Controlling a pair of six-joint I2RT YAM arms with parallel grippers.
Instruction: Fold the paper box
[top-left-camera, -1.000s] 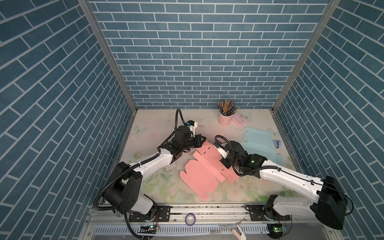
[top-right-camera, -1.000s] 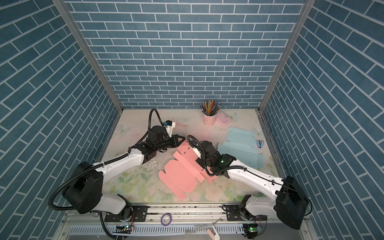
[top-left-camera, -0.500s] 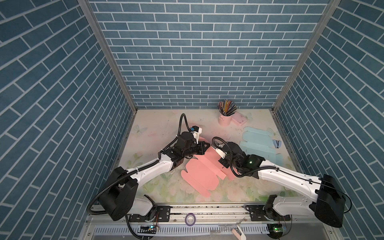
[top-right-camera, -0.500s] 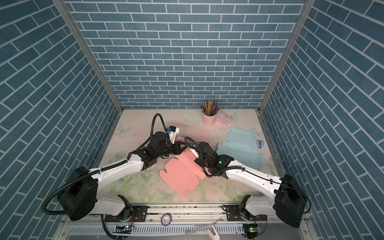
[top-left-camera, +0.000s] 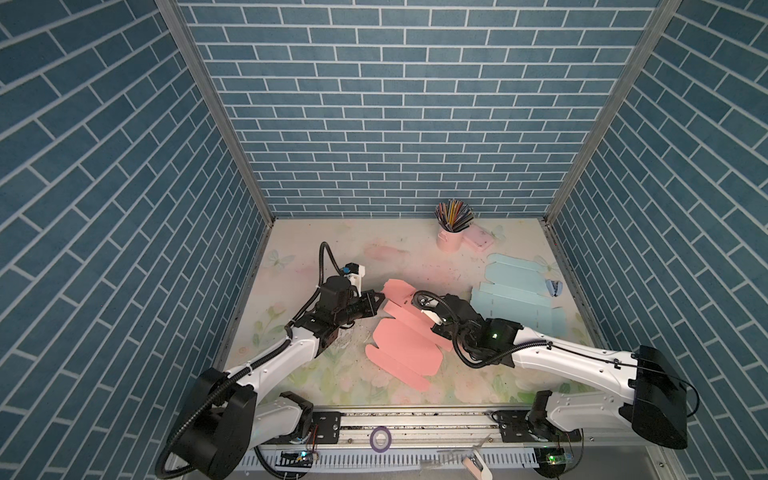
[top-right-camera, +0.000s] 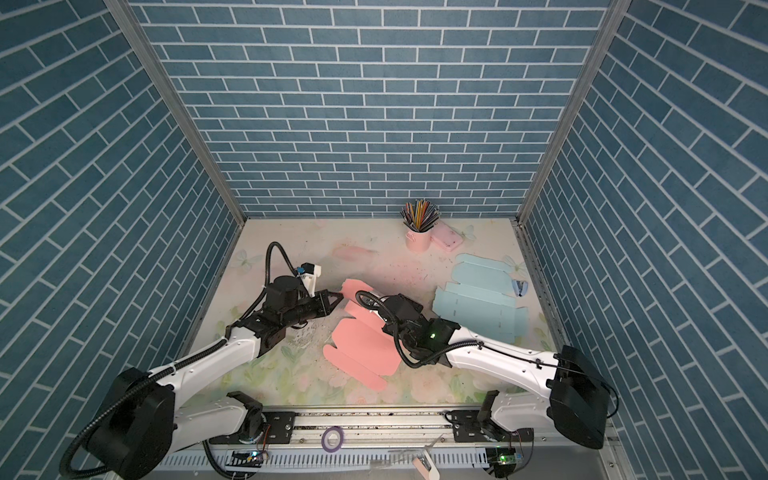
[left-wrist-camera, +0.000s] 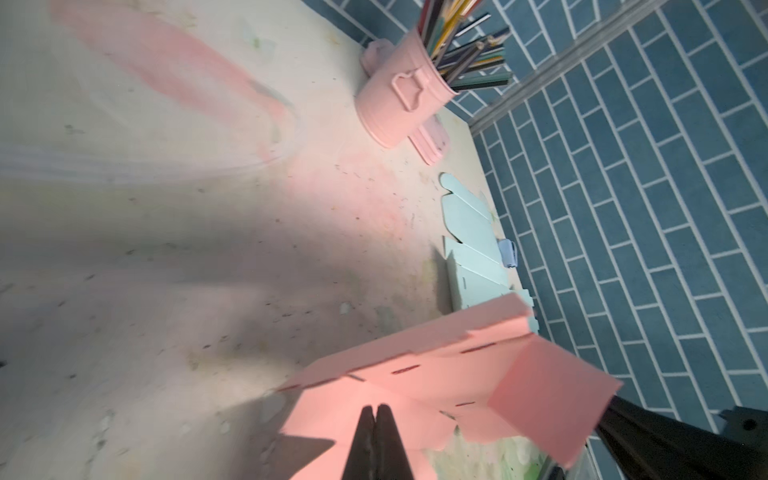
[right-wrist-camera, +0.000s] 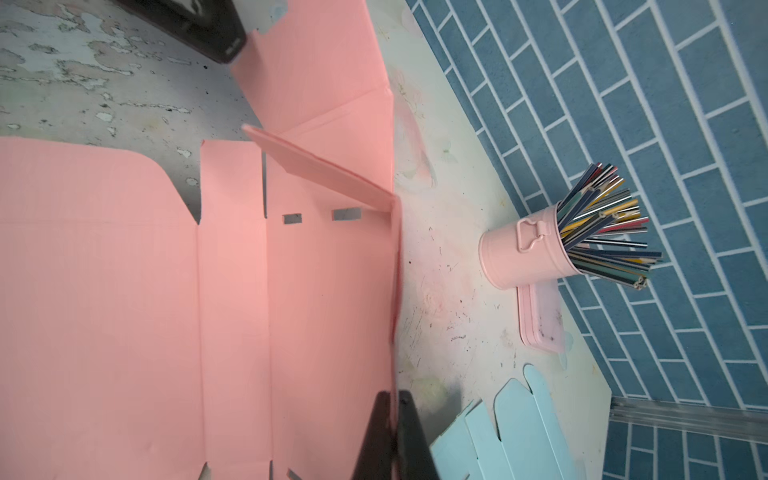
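Note:
The pink paper box (top-left-camera: 405, 345) (top-right-camera: 361, 345) lies as a mostly flat blank in mid-table, with its far panels lifted. My left gripper (top-left-camera: 381, 296) (top-right-camera: 341, 296) is shut, its tips (left-wrist-camera: 376, 409) against a raised far-left flap of the box (left-wrist-camera: 415, 395); I see no paper between its fingers. My right gripper (right-wrist-camera: 394, 395) is shut on the edge of an upright side wall of the box (right-wrist-camera: 124, 291). That thin pink edge runs straight into the seam between its fingers. In both top views the right wrist (top-left-camera: 453, 318) covers its fingertips.
A light blue box blank (top-left-camera: 515, 299) lies flat to the right, close to the right arm, with a small blue clip (top-left-camera: 555, 286) by the wall. A pink cup of pencils (top-left-camera: 451, 237) and a flat pink case (top-left-camera: 480, 239) stand at the back. Brick walls enclose three sides.
The left gripper drew back, then moved leftward. The right wrist edged left with the held wall. Both grippers stayed shut.

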